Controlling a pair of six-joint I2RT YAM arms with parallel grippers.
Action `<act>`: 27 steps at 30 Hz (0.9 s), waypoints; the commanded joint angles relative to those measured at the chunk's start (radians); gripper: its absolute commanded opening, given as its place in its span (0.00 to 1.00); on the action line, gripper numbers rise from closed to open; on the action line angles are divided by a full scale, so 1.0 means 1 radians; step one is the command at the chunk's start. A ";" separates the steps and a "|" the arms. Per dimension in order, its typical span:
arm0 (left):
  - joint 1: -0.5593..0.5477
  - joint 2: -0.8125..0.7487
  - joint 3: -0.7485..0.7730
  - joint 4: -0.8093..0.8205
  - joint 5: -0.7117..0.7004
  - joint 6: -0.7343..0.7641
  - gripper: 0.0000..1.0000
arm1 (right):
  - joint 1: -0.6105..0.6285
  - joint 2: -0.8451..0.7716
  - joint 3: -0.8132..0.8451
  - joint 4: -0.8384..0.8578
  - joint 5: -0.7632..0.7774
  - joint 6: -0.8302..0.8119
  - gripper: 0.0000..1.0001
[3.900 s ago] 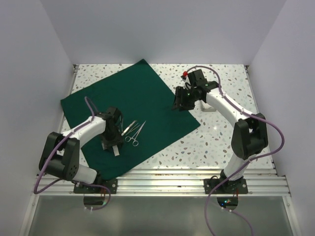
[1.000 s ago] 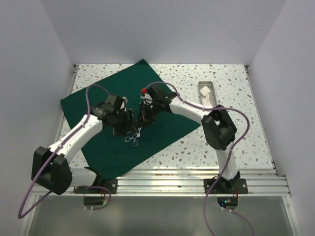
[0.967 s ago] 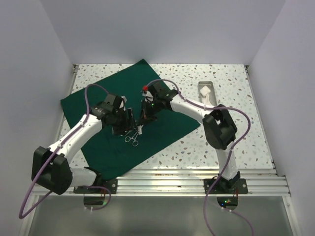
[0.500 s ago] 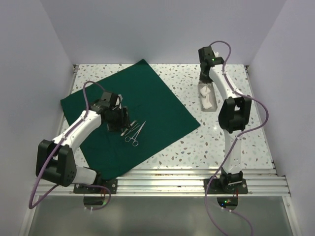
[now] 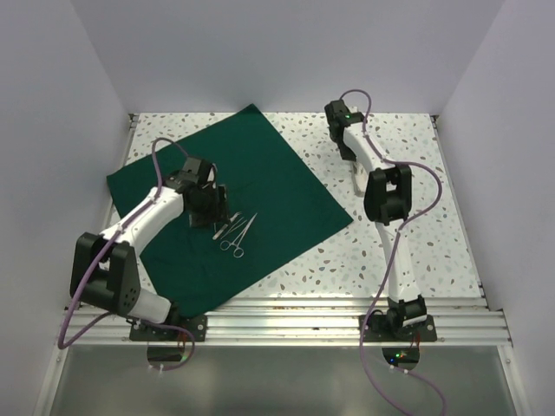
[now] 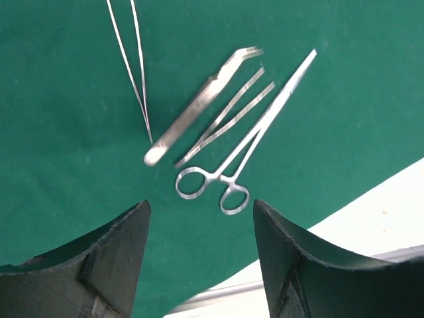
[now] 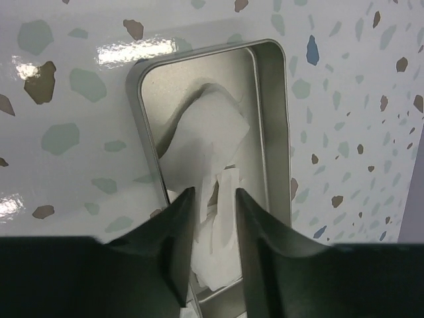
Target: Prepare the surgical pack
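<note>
Left gripper (image 6: 202,252) wide apart, empty; steel instruments (image 6: 218,126) just ahead of it on green cloth (image 6: 66,99), apparently laid out for wrapping. Right gripper (image 7: 212,218) narrowly parted directly over white pads (image 7: 205,132) in tray (image 7: 281,132), opening after a pinch.

The fixed camera sat high behind the two arm bases (image 5: 169,328) and looked down and forward over the whole worktop (image 5: 416,225), far enough back to take in both arms end to end. The left wrist camera looked almost straight down past the left hand (image 6: 200,212), close over the green cloth (image 6: 66,99) and the steel instruments (image 6: 225,132). That patch showed small at the middle-left of the overhead view. The right wrist camera pointed down between the fingers of the right hand (image 7: 213,195), very near the metal tray (image 7: 271,119), which the overhead view showed only partly, behind the right arm
</note>
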 commanded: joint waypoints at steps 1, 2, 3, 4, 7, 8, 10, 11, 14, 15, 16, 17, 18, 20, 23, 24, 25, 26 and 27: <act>0.003 0.079 0.090 0.024 -0.042 0.021 0.67 | -0.009 -0.027 0.034 -0.013 0.034 -0.015 0.41; 0.001 0.096 0.106 0.024 -0.046 0.024 0.66 | -0.009 -0.038 0.034 -0.026 0.027 -0.009 0.47; 0.000 0.113 0.122 0.023 -0.057 0.029 0.65 | -0.010 -0.047 0.033 -0.029 0.017 0.002 0.58; -0.003 0.148 0.159 0.020 -0.063 0.039 0.62 | -0.010 -0.058 0.030 -0.035 0.003 0.008 0.61; -0.012 0.220 0.236 0.009 -0.102 0.067 0.57 | -0.009 -0.121 0.002 -0.066 -0.083 0.040 0.65; -0.017 0.237 0.253 0.009 -0.102 0.081 0.54 | -0.009 -0.145 -0.013 -0.078 -0.113 0.051 0.65; -0.031 0.289 0.302 0.010 -0.126 0.125 0.44 | -0.010 -0.228 -0.071 -0.084 -0.222 0.086 0.67; -0.038 0.304 0.316 0.010 -0.135 0.140 0.41 | -0.009 -0.262 -0.099 -0.075 -0.265 0.098 0.67; -0.065 0.348 0.340 0.024 -0.166 0.191 0.40 | -0.006 -0.398 -0.214 -0.047 -0.413 0.152 0.70; -0.068 0.355 0.340 0.032 -0.162 0.199 0.40 | -0.006 -0.433 -0.239 -0.041 -0.445 0.173 0.70; -0.068 0.367 0.337 0.036 -0.154 0.214 0.40 | -0.006 -0.487 -0.278 -0.035 -0.507 0.178 0.70; -0.068 0.374 0.339 0.041 -0.152 0.219 0.40 | 0.000 -0.516 -0.295 -0.029 -0.531 0.181 0.70; -0.069 0.380 0.337 0.046 -0.145 0.223 0.40 | 0.002 -0.541 -0.314 -0.026 -0.548 0.186 0.70; -0.072 0.391 0.331 0.062 -0.131 0.234 0.39 | 0.007 -0.610 -0.371 -0.014 -0.614 0.189 0.70; -0.083 0.417 0.334 0.064 -0.137 0.233 0.35 | 0.014 -0.694 -0.461 0.015 -0.681 0.181 0.70; -0.083 0.421 0.339 0.064 -0.138 0.228 0.32 | 0.019 -0.717 -0.485 0.025 -0.697 0.178 0.70; -0.085 0.433 0.339 0.066 -0.138 0.227 0.30 | 0.019 -0.734 -0.530 0.031 -0.704 0.175 0.70; -0.088 0.438 0.340 0.069 -0.138 0.227 0.29 | 0.017 -0.765 -0.550 0.037 -0.715 0.175 0.70; -0.091 0.447 0.345 0.069 -0.137 0.225 0.29 | 0.017 -0.777 -0.581 0.036 -0.720 0.174 0.70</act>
